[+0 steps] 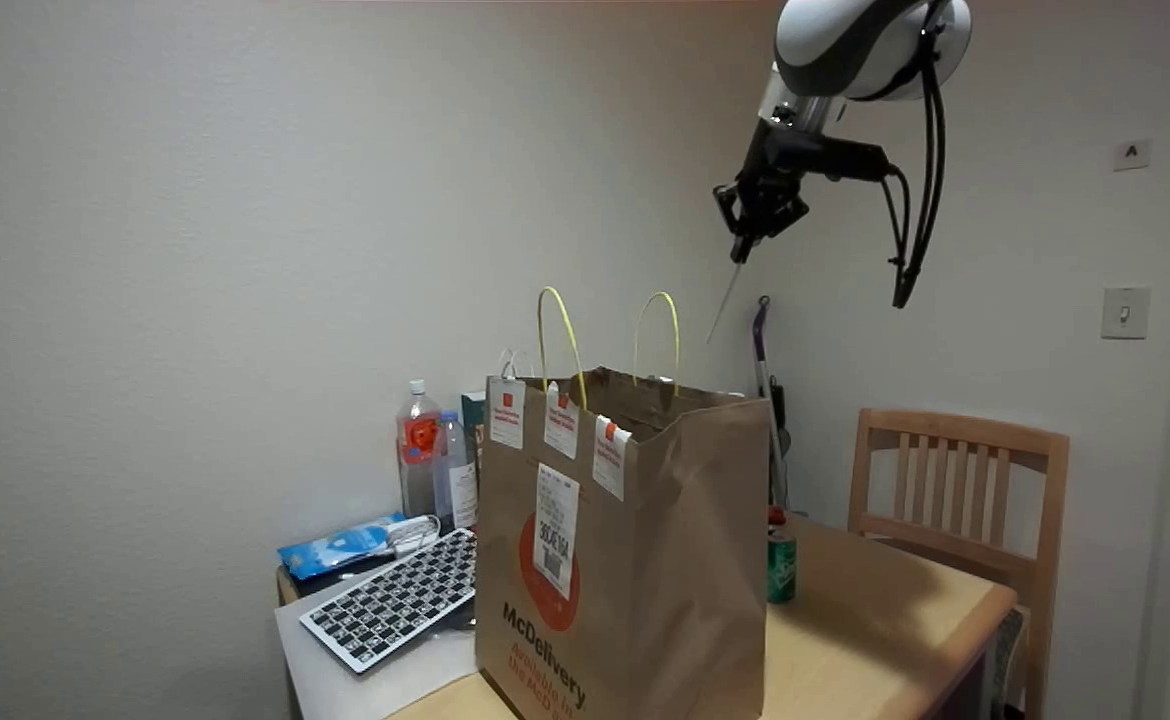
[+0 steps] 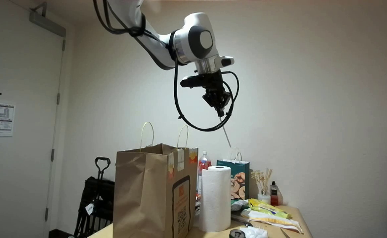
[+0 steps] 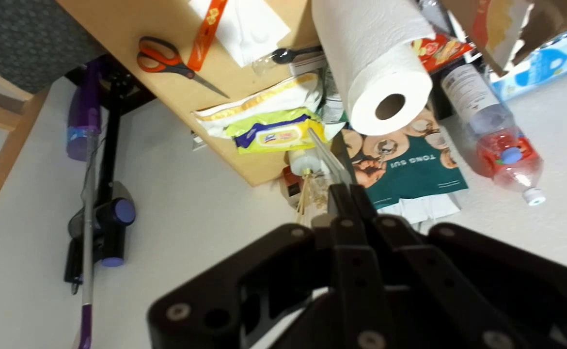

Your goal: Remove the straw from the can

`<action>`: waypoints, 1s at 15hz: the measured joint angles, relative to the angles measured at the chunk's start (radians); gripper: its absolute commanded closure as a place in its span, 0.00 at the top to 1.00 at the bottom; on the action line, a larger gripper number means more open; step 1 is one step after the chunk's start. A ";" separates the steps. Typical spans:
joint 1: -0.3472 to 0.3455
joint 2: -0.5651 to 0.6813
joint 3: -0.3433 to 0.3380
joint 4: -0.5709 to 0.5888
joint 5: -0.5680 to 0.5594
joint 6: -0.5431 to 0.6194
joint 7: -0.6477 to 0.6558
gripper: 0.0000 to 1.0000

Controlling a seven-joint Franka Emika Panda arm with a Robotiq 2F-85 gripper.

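Note:
My gripper is shut on the straw, high above the table in both exterior views. The straw is thin and pale and hangs down at a slant from the fingertips, with its lower end free in the air. The gripper and the straw also show in an exterior view. In the wrist view the fingertips are together, and the straw points away from them. The green can stands upright on the table beside the paper bag, partly hidden by it. A can top shows at an exterior view's bottom edge.
A tall brown paper bag with looped handles stands below the gripper. A paper towel roll, a green gift bag and bottles stand nearby. Scissors and wipes packs lie on the table. A keyboard lies beside the bag.

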 measured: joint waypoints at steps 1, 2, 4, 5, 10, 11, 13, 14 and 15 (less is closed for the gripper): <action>0.008 -0.004 -0.004 0.010 0.059 -0.017 -0.050 0.00; 0.016 -0.011 -0.008 0.021 0.108 -0.037 -0.090 0.00; 0.022 -0.034 -0.011 0.047 0.166 -0.087 -0.135 0.00; 0.023 -0.049 -0.012 0.057 0.171 -0.106 -0.140 0.00; 0.023 -0.065 -0.011 0.063 0.171 -0.112 -0.140 0.00; 0.023 -0.063 -0.011 0.063 0.171 -0.112 -0.140 0.00; 0.031 -0.063 -0.010 0.066 0.174 -0.111 -0.142 0.00; 0.039 -0.064 -0.007 0.071 0.179 -0.111 -0.146 0.00; 0.049 -0.064 -0.004 0.079 0.185 -0.111 -0.149 0.00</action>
